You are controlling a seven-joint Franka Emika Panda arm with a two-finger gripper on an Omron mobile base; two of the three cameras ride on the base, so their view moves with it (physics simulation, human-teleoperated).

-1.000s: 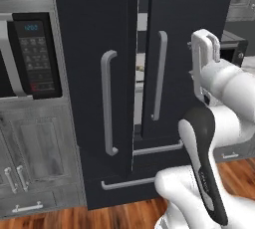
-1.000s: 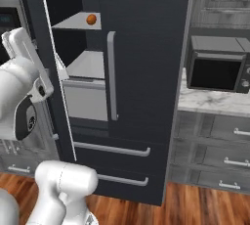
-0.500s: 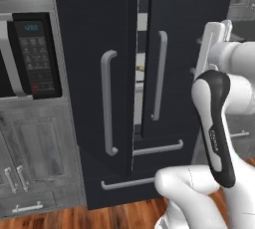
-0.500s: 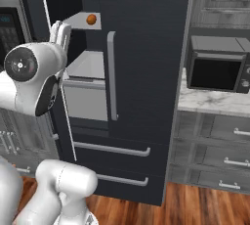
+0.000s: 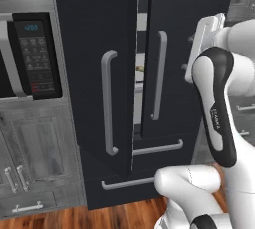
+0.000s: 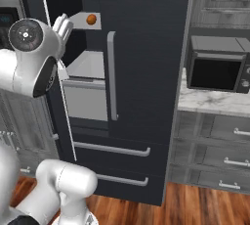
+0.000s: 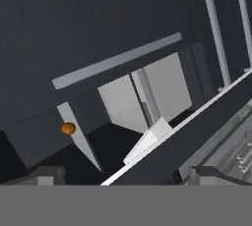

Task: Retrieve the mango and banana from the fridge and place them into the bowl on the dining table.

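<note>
Though fridge (image 6: 146, 72) ajar, mango (image 6: 91, 19) perhaps, mostly dark interior

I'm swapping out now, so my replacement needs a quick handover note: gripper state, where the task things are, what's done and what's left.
Gripper: open, empty, raised beside the fridge's partly open left door.
Mango: on a light grey shelf inside the fridge, seen through the gap, untouched.
Banana: can't tell where it lies from here.
Done: left door partly opened.
Left: open wider if needed, fetch the mango and banana, carry both to the bowl on the dining table.
</note>
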